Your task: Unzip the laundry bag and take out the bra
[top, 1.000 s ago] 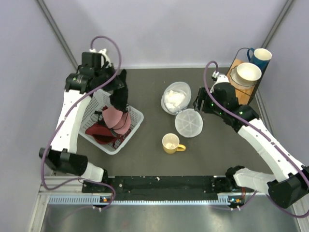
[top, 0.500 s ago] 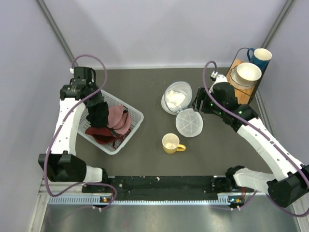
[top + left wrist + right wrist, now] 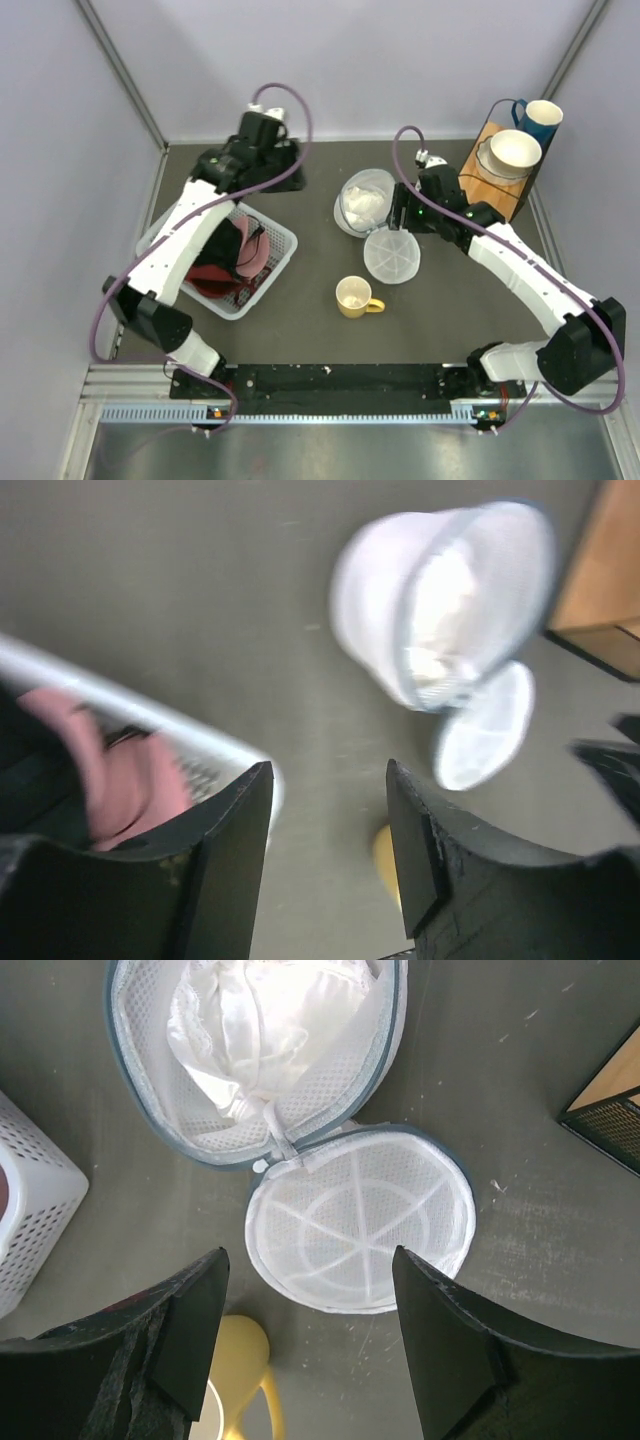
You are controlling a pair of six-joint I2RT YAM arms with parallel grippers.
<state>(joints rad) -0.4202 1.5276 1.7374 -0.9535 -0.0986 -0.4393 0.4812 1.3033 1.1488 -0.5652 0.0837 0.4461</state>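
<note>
Directly below the right gripper (image 3: 310, 1257), laundry bag (image 3: 355, 1222) unzipped, bra (image 3: 265, 1020) inside

Even soft light; left wrist view motion-blurred, others sharp.

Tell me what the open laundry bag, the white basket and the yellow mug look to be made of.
Laundry bag: soft white fabric mesh, matte, with stiffer radial ribs and a grey-blue zip edge; the fine weave shows. Basket: likely rigid white plastic, going by its moulded lattice holes. Mug: yellow and smooth-looking; probably ceramic, though plastic is possible.
</note>
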